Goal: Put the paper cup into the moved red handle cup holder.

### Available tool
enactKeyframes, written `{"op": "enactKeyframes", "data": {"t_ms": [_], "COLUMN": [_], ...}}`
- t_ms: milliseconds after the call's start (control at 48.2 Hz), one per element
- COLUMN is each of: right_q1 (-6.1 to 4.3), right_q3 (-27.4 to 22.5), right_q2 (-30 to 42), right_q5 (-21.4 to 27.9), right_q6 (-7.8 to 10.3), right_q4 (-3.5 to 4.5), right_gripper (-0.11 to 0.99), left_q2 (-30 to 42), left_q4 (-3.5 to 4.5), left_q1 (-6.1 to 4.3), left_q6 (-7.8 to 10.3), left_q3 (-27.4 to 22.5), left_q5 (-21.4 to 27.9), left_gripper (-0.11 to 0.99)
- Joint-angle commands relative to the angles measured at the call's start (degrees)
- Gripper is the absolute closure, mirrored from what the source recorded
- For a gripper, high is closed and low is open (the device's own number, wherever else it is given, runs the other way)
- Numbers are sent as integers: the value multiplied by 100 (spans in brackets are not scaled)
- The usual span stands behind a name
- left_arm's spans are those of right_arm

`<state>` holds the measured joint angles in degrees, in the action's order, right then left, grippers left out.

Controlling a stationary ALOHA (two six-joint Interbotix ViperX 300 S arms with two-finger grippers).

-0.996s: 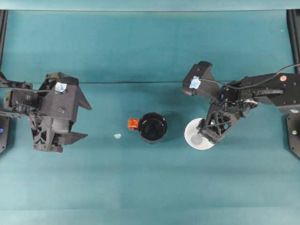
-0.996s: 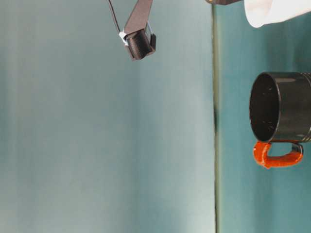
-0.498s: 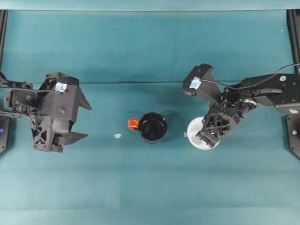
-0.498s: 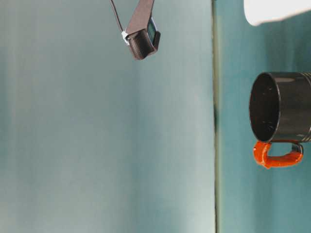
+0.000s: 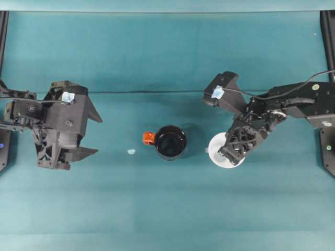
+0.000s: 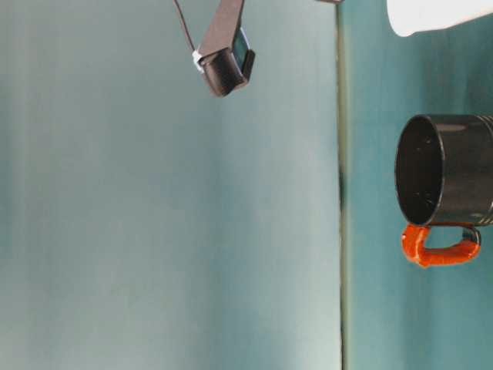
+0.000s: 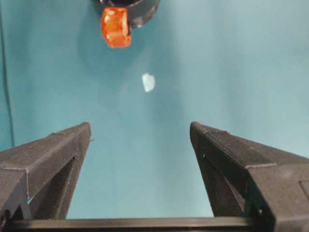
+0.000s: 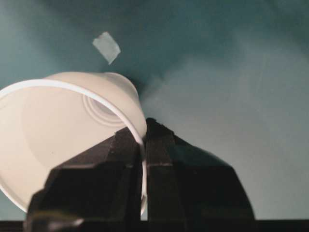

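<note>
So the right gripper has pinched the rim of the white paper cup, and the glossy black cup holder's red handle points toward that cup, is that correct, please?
Not quite: the handle points the other way. In the overhead view the red handle sits on the side of the glossy black cup holder facing away from the white paper cup, toward the left gripper. The right gripper has indeed pinched the cup's rim, as the right wrist view shows.

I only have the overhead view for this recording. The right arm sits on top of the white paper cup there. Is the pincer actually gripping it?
Observer: Yes. In the right wrist view the right pincer is shut on the white paper cup, its rim pinched between the fingers.
Operator: Is the holder's handle a full loop?
Observer: Table-level view shows the glossy black cup holder with a closed red-orange loop handle.
Operator: And the left pincer?
Observer: Left wrist view: the left pincer is open, nothing between its fingers.
</note>
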<state>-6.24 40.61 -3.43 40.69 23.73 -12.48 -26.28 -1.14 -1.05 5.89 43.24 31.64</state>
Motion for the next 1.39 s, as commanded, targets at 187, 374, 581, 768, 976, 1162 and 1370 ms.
{"op": "enactKeyframes", "data": {"t_ms": [187, 374, 581, 768, 976, 1162, 1370], "right_q1": [-123, -141, -149, -141, -141, -141, -141], "right_q3": [-940, -1775, -2479, -2646, -2936, -3261, -3727], "right_q2": [-571, -809, -756, -571, -185, 387, 870], "right_q5": [1090, 2347, 3067, 2786, 2259, 2250, 2285], "right_q6": [53, 53, 26, -9, -26, -70, -334], "right_q4": [88, 352, 650, 747, 967, 1037, 1028], "right_gripper": [99, 99, 99, 99, 99, 99, 99], "left_q2": [-35, -35, -35, -35, -35, -26, -26], "left_q4": [-9, -18, -9, -9, -9, -9, -9], "left_q1": [9, 9, 9, 9, 9, 9, 9], "left_q6": [-9, -9, -9, -18, -18, -18, -18], "left_q3": [-88, -88, -88, -97, -88, -97, -97], "left_q5": [-18, -18, -18, -26, -26, -26, -26], "left_gripper": [-4, -4, -4, -4, -4, -4, -4]}}
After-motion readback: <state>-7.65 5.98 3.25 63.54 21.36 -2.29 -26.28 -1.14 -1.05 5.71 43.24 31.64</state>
